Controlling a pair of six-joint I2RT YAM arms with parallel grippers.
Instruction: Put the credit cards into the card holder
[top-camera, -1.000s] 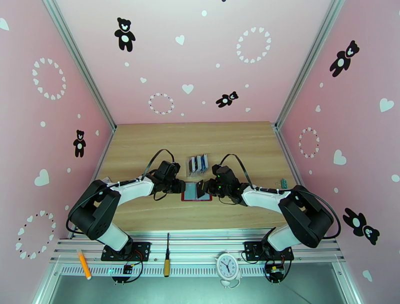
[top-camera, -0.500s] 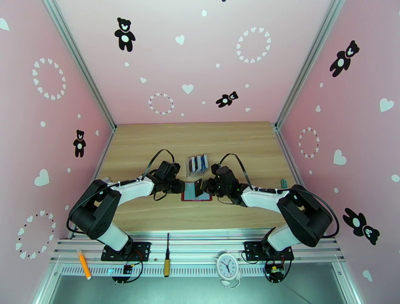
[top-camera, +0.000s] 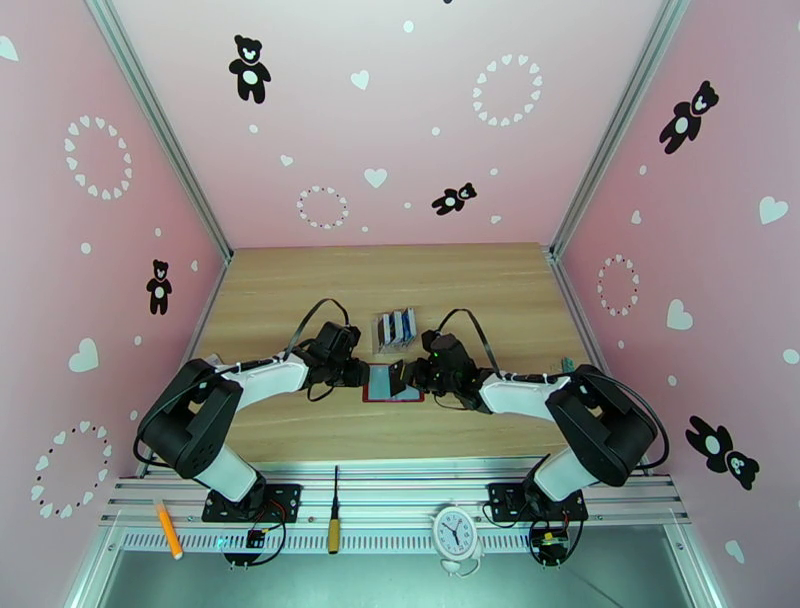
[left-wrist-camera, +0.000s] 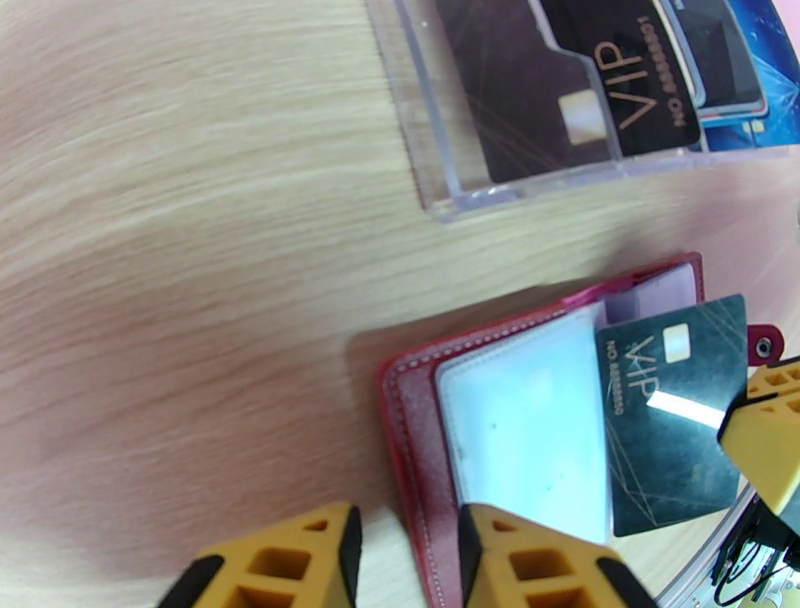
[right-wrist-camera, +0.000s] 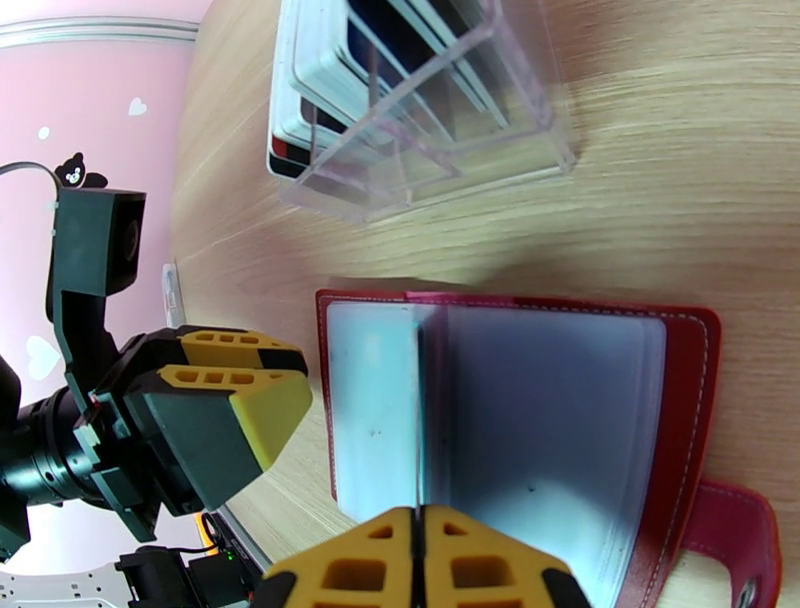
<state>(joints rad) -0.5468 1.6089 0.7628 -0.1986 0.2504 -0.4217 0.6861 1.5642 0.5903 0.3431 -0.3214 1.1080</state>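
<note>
Right jaws eased teal card (left-wrist-camera: 665, 470) (edge-on) leftward over card holder (left-wrist-camera: 410, 450).

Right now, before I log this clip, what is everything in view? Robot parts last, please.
card holder: one, dark red, open flat on the table, clear pockets up
VIP card: one, dark teal, over the open card holder, held by the right end effector
racked cards: several, black and blue among them, standing in the card rack
card rack: one, clear plastic, just beyond the card holder
table: one, light wood
green object: one, at the table's right edge, too small to identify
marker: one, orange, front rail, left
screwdriver: one, front rail, middle
clock: one, white, front rail
left end effector: yellow-black, fingers apart at the card holder's edge
right end effector: yellow-black, shut on the VIP card
</note>
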